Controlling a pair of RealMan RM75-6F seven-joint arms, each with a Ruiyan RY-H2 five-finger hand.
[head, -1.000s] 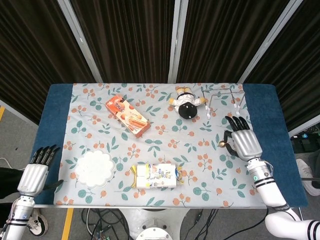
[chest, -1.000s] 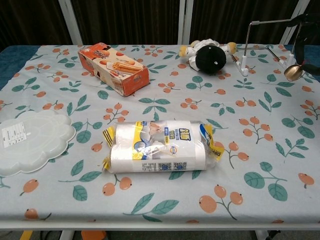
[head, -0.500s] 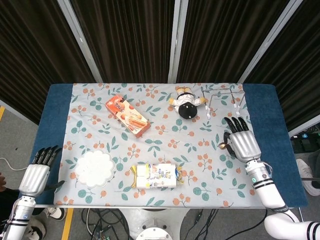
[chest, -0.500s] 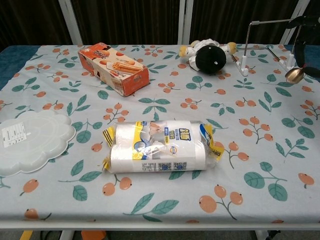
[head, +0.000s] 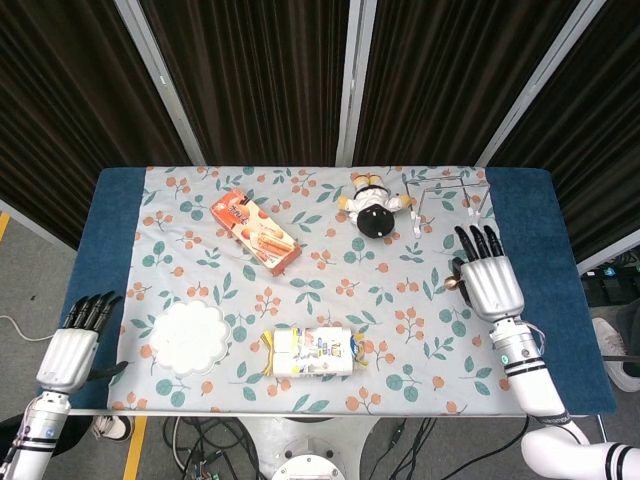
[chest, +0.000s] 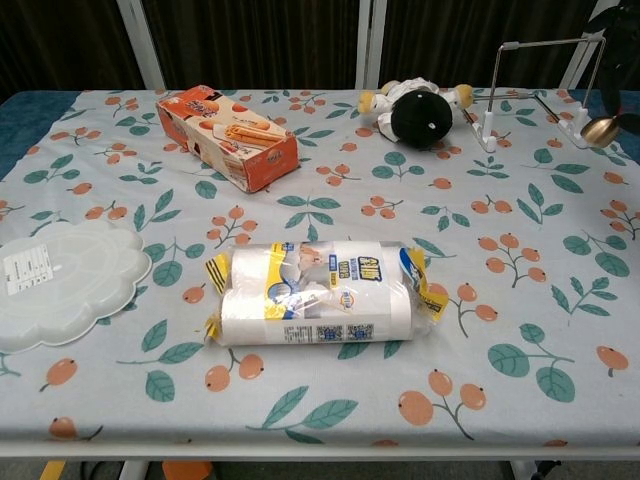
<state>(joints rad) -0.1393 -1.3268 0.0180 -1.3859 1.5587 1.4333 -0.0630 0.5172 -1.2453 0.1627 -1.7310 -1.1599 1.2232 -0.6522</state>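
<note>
A: Dark curtains (head: 260, 70) behind, table (head: 115, 220) w/ floral cloth. Right hand (head: 488, 280)?

B: Mid-right of head view, palm down, fingers stretched toward the wire stand (chest: 545, 42). Brass ball (chest: 601, 131) tucked at thumb side, clear of the cloth at upper right of chest view, so prob. pinched there. Thumb itself visible.

A: Why held up like that?

B: Looks held in the right hand; pulled out to the side, away from the feet.

A: Left hand (head: 68, 345)?

B: Lower left of head view, off the table edge. Fingers straight, a little apart, nothing in them. Parked out of the way, by the look.

A: Rest?

B: Snack box (head: 254, 232) upper left, plush doll (head: 375, 205) lying next to the stand, white plate (head: 188, 337) lower left, tissue pack (head: 310, 352) bottom centre. All well apart from both hands.
</note>
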